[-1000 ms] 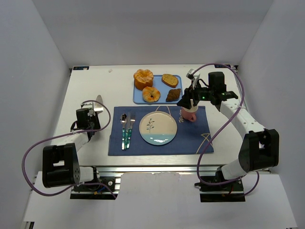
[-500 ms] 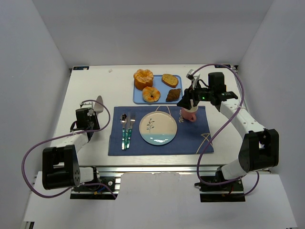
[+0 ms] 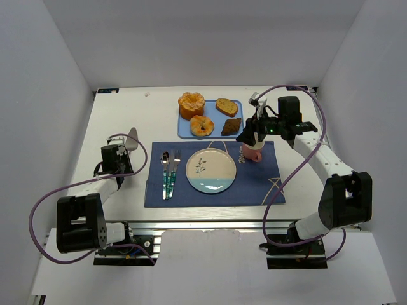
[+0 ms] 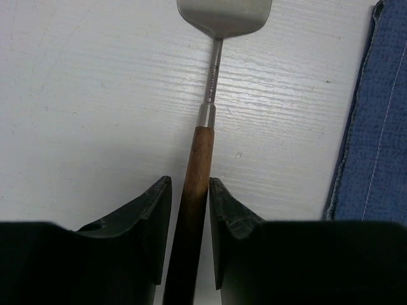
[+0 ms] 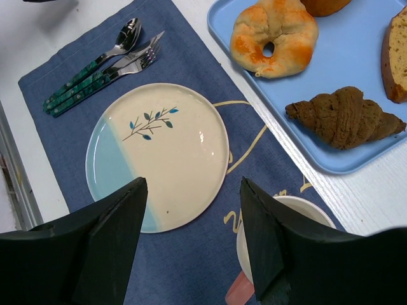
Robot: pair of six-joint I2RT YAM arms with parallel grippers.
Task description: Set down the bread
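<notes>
jaws of our left gripper (image 4: 189,184) are straddling the spatula (image 4: 205,114) handle narrowly, grip we cannot tell; our right gripper (image 5: 191,187) is hanging wide, empty; the bread (image 3: 226,106) is lying on the blue tray (image 5: 350,38); we are risking the spatula twisting in a loose pinch.

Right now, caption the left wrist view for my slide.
Left claw straddling the wooden handle of a spatula on a white table.

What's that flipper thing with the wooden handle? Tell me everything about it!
It is a spatula lying flat on the white table. It has a flat, shiny metal blade, a thin metal neck and a brown wooden handle. The blade points away from the left gripper, whose black fingers stand on either side of the handle.
</notes>
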